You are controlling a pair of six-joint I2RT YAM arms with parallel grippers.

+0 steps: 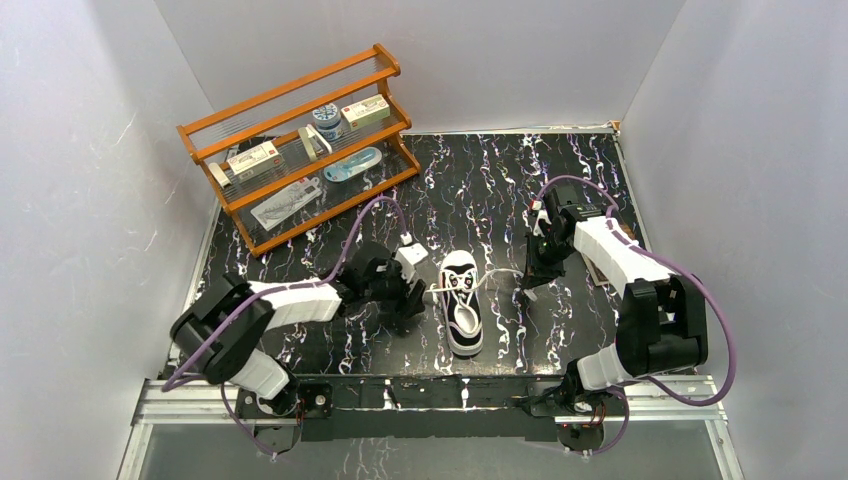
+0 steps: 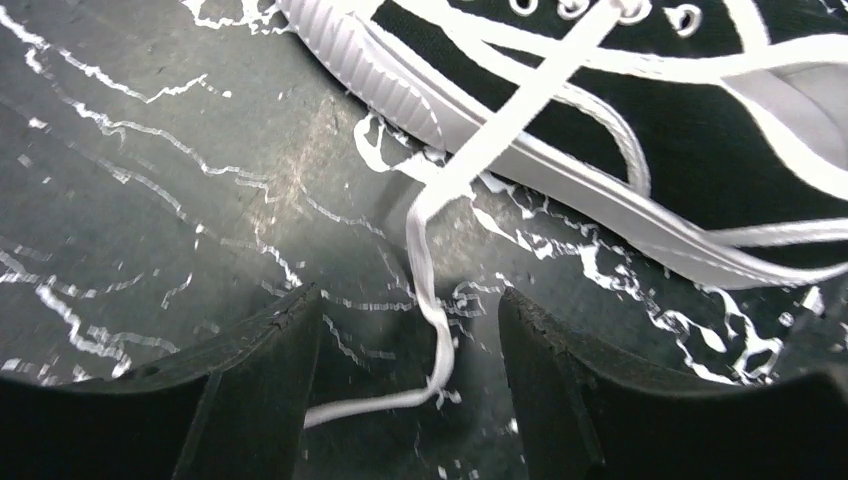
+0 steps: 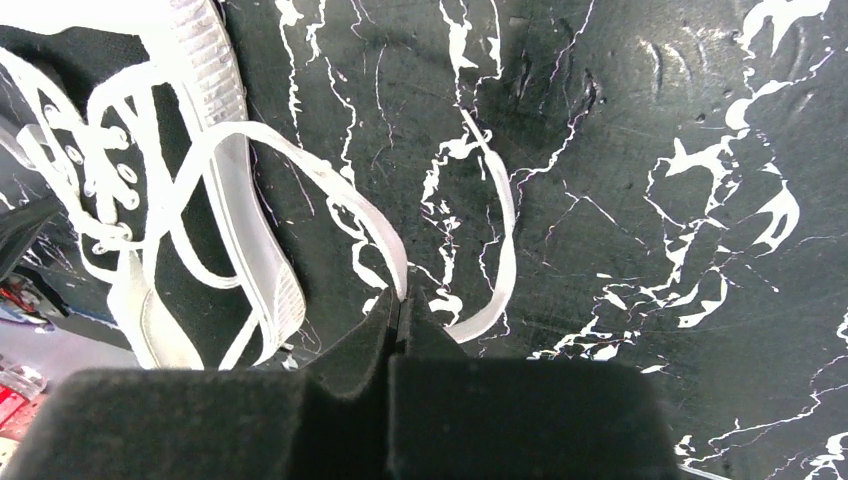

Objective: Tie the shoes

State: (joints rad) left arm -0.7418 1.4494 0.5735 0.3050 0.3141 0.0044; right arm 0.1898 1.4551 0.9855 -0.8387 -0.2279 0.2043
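A small black sneaker (image 1: 461, 302) with white toe cap and sole lies mid-table, toe toward the back. Its white laces are loose. My left gripper (image 1: 408, 308) is open, low over the table just left of the shoe (image 2: 640, 120); the left lace (image 2: 428, 270) trails down between its fingers (image 2: 265, 370) without being pinched. My right gripper (image 1: 527, 285) is shut on the right lace (image 3: 340, 195), which runs from the shoe (image 3: 150, 200) to the fingertips (image 3: 385, 320); the lace's free end (image 3: 505, 240) loops out to the right on the table.
A wooden shelf rack (image 1: 300, 150) with small packages stands at the back left. The black marbled tabletop (image 1: 500, 190) ends at grey walls on three sides. A metal rail (image 1: 440, 395) runs along the near edge.
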